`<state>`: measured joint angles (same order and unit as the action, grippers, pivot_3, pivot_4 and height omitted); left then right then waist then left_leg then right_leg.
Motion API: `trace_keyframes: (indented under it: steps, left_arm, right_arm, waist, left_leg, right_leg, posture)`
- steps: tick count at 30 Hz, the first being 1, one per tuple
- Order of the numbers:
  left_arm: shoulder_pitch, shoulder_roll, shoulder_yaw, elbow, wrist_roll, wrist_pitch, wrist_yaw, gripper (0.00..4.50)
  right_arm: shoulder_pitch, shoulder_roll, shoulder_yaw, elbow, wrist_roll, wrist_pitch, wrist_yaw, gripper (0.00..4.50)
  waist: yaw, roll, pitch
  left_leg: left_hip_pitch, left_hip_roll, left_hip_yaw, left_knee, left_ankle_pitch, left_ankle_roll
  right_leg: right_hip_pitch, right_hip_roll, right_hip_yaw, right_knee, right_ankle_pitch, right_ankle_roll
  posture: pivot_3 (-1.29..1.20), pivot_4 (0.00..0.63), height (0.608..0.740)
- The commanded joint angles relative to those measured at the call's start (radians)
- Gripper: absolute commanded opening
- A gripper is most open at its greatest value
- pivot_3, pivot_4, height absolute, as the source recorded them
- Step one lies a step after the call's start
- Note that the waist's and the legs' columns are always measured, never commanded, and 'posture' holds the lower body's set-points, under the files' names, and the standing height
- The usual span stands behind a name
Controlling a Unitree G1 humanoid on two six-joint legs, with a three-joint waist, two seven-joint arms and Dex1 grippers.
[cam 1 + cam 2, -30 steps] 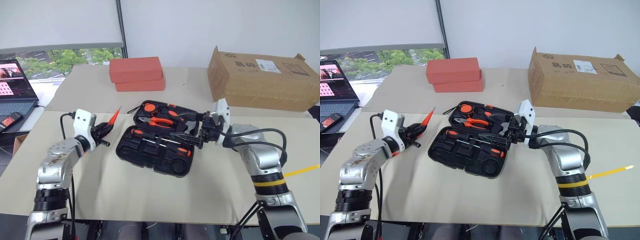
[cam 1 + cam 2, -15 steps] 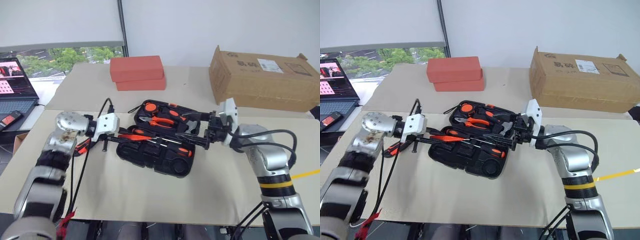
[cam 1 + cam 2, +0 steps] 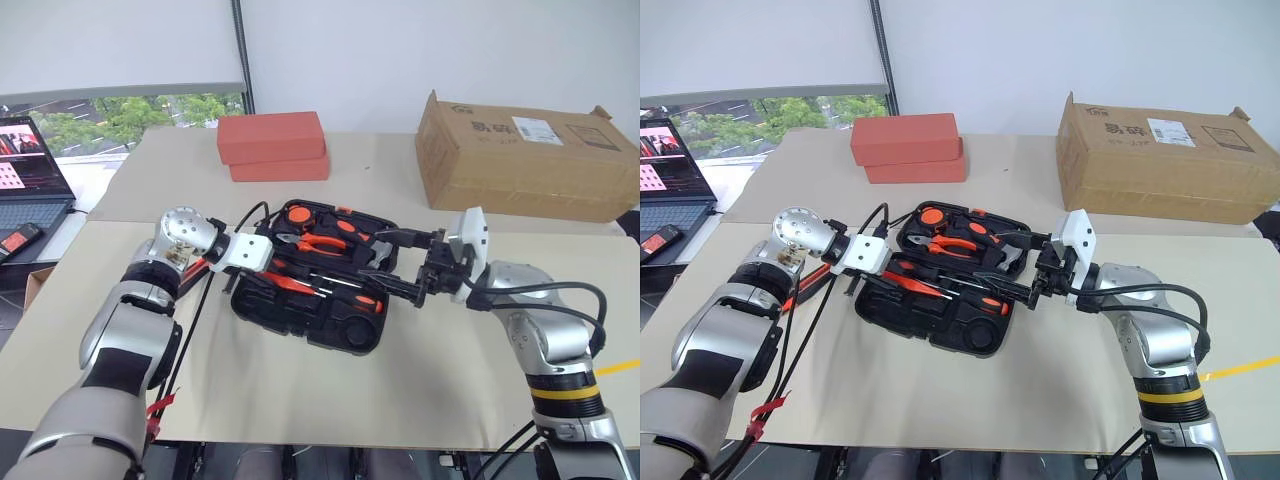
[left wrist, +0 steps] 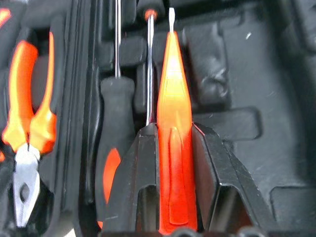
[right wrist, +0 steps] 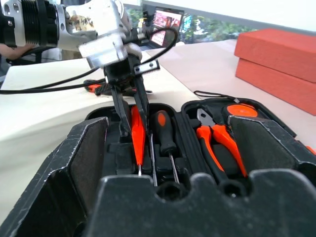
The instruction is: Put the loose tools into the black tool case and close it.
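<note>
My left gripper (image 4: pixel 175 163) pinches the slim translucent orange tester pen (image 4: pixel 173 98) over the moulded black tool case (image 3: pixel 345 335); right gripper (image 3: pixel 405 290) spread beside screwdrivers (image 4: pixel 116 143).

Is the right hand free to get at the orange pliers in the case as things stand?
Probably yes. The right hand stands open by the black tool case; the pliers lie uncovered. The left hand, with the tester pen, works beside them.

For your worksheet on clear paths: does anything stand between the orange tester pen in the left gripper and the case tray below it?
Nothing visible does. The left gripper holds the tester pen over bare moulded slots of the black tool case, beside a stowed screwdriver.
</note>
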<state>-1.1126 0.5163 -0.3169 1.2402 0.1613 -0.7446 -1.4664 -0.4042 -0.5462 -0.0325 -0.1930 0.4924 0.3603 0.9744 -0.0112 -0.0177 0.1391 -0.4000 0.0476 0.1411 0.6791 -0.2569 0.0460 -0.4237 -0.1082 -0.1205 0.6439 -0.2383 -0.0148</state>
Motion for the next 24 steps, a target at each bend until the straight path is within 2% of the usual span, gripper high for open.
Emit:
trace_keyframes:
  steps: [1, 8, 10, 11, 15, 18, 21, 24]
  left_arm:
    - [-0.024, 0.021, -0.013, 0.025, 0.050, -0.015, -0.001, 0.47]
    - [-0.022, 0.025, 0.011, 0.034, 0.048, 0.000, -0.037, 0.47]
    - [-0.024, 0.019, 0.025, 0.033, 0.033, 0.016, -0.053, 1.49]
    - [-0.024, 0.020, 0.028, 0.031, 0.038, 0.004, -0.026, 1.66]
    - [-0.032, 0.018, 0.067, 0.022, 0.018, -0.027, 0.030, 3.02]
    - [-0.058, 0.009, 0.127, 0.020, -0.035, 0.020, 0.025, 3.02]
    - [-0.097, -0.009, 0.240, 0.012, -0.146, 0.166, 0.006, 3.02]
    - [-0.087, 0.005, 0.291, -0.019, -0.210, 0.272, -0.089, 3.02]
  right_arm:
    - [0.005, -0.016, -0.029, -0.052, 0.023, 0.002, -0.011, 4.50]
    - [-0.009, -0.009, -0.016, -0.038, 0.020, -0.008, -0.005, 4.50]
    - [-0.015, -0.006, -0.009, -0.032, 0.018, -0.011, -0.001, 4.50]
    - [-0.018, -0.005, -0.006, -0.028, 0.017, -0.011, 0.003, 4.50]
    - [-0.026, -0.004, -0.002, -0.015, 0.015, -0.013, 0.010, 4.50]
    - [-0.027, -0.005, 0.000, -0.011, 0.013, -0.015, 0.013, 4.50]
    - [-0.027, -0.001, 0.002, -0.004, 0.000, -0.026, -0.001, 4.50]
    - [-0.024, 0.002, 0.002, -0.002, -0.008, -0.033, -0.006, 4.50]
  waist:
    - [0.000, 0.000, 0.000]
    - [-0.002, 0.000, 0.000]
    - [-0.003, 0.000, 0.000]
    - [-0.004, 0.000, 0.000]
    - [-0.005, 0.000, 0.000]
    - [-0.003, 0.000, 0.000]
    - [-0.001, 0.000, 0.000]
    - [-0.001, 0.000, 0.000]
  left_leg:
    - [0.000, 0.000, 0.000, 0.000, 0.000, 0.000]
    - [0.000, 0.000, 0.000, 0.000, 0.000, 0.000]
    - [0.000, 0.000, 0.000, 0.000, 0.000, 0.000]
    - [0.000, 0.000, 0.000, 0.000, 0.000, 0.000]
    - [0.000, 0.000, 0.000, 0.000, 0.000, 0.000]
    - [0.000, 0.000, 0.000, 0.000, 0.001, -0.001]
    - [-0.001, 0.000, 0.000, 0.001, 0.001, -0.002]
    - [-0.001, 0.000, 0.000, 0.001, 0.001, -0.002]
  right_leg:
    - [0.000, 0.000, 0.000, 0.000, 0.000, 0.000]
    - [0.000, 0.000, 0.000, 0.001, 0.000, 0.000]
    - [0.000, 0.000, 0.000, 0.001, 0.000, 0.000]
    - [0.000, 0.000, 0.000, 0.001, 0.000, 0.000]
    - [0.000, 0.000, 0.000, 0.001, 0.000, 0.000]
    - [0.000, 0.000, 0.000, 0.001, 0.000, 0.000]
    - [-0.001, 0.000, 0.000, 0.001, 0.000, 0.000]
    - [-0.001, 0.000, -0.001, 0.001, 0.000, 0.000]
  posture:
    - [0.00, 0.150, 0.711]
    - [0.00, 0.150, 0.711]
    - [0.00, 0.150, 0.711]
    - [0.00, 0.150, 0.711]
    - [0.00, 0.150, 0.711]
    - [0.00, 0.150, 0.711]
    - [0.00, 0.150, 0.711]
    - [0.00, 0.150, 0.711]
